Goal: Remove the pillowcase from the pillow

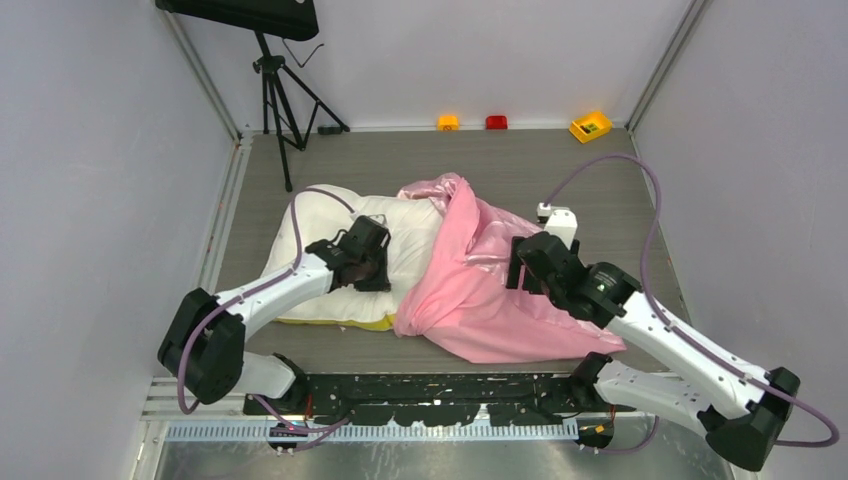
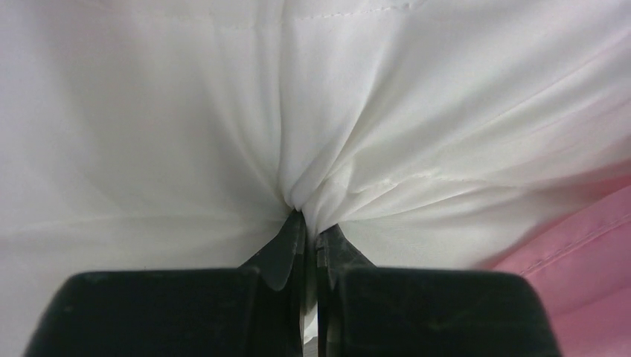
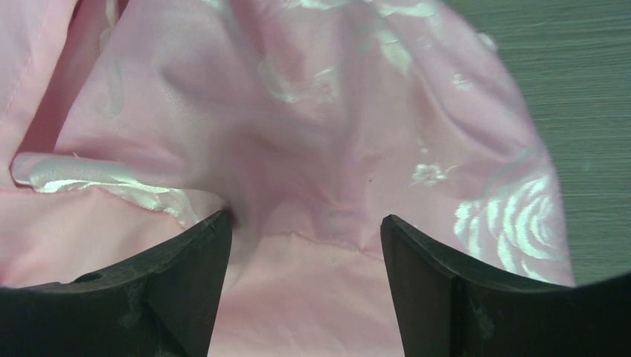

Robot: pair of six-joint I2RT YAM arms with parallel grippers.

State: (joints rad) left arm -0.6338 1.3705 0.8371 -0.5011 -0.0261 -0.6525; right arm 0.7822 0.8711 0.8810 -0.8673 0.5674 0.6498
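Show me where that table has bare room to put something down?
Bare table lies behind the pillow and pillowcase, toward the tripod, and right of the pillowcase. The middle is crowded by them, left arm and right arm.

Pale lilac walls on three sides; grey wood-grain tabletop at centre. Black tripod upper left, under a dark panel. Along the far wall, small yellow block, red block, yellow bin upper right.

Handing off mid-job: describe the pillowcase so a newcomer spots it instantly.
Start at the grey table. A white pillow lies across its middle; the pillowcase is the crumpled fabric heaped over the pillow's right end, under the right gripper. It alone is shiny pink, with pale roses.
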